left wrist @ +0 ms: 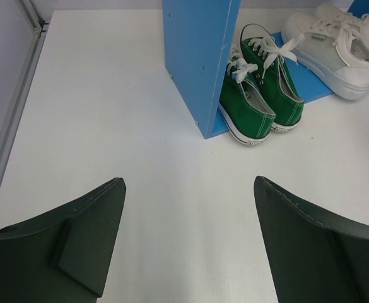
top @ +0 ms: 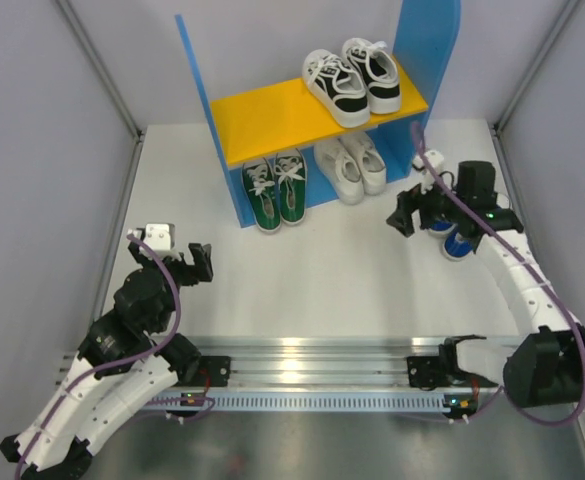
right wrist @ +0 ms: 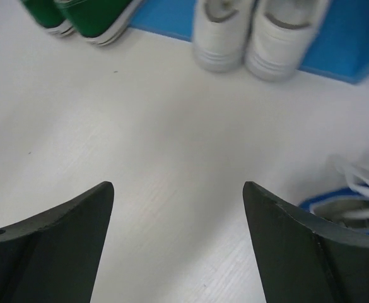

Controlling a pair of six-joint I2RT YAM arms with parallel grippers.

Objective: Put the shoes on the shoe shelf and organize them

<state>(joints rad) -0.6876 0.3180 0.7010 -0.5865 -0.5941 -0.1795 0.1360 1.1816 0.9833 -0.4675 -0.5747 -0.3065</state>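
The shoe shelf (top: 272,110) has blue side panels and an orange-yellow board. The green pair (top: 276,190) and the white pair (top: 352,167) stand under the board; both also show in the left wrist view, the green pair (left wrist: 260,95) and the white pair (left wrist: 339,47). The blue pair (top: 454,238) lies on the table right of the shelf, partly hidden by my right arm; one blue shoe (right wrist: 351,208) shows in the right wrist view. My right gripper (top: 408,215) is open and empty just left of the blue pair. My left gripper (top: 194,262) is open and empty, far from the shoes.
A black-and-white pair (top: 352,80) sits on the right half of the orange-yellow board. Grey walls with metal posts (top: 102,70) enclose the white table. A metal rail (top: 302,375) runs along the near edge between the arm bases.
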